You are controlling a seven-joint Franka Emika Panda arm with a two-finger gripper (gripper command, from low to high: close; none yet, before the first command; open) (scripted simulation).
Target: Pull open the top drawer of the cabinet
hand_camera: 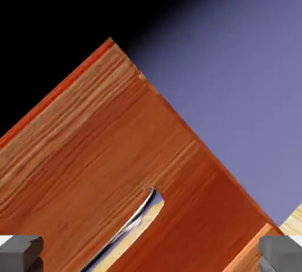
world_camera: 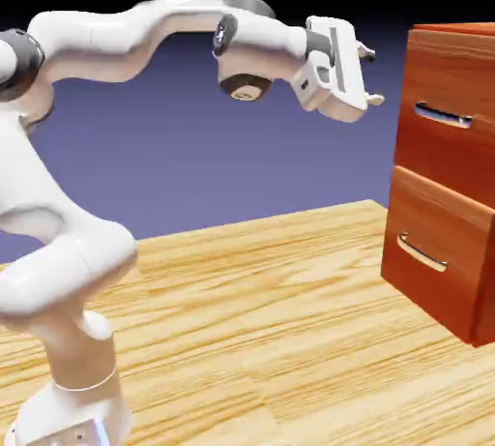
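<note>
The white two-finger hand [world_camera: 371, 74] was held apart, short of the reddish-brown wooden cabinet [world_camera: 454, 57] on the bench [world_camera: 290, 318]. Its top drawer's [world_camera: 464, 139] thin silver bar handle [world_camera: 443, 116], judged rigid and slippery, was best clasped mid-bar.

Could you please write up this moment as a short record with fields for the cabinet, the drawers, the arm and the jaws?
cabinet: reddish-brown wood, at the exterior view's right edge, on the wooden table
top drawer: silver bar handle; not visibly pulled out
lower drawer: front stands proud of the upper one
arm: reaches right toward the cabinet at top drawer height
gripper: jaws open, empty, short of the handle, no contact
hand view: tilted; cabinet wood and a handle between the fingertips
</note>
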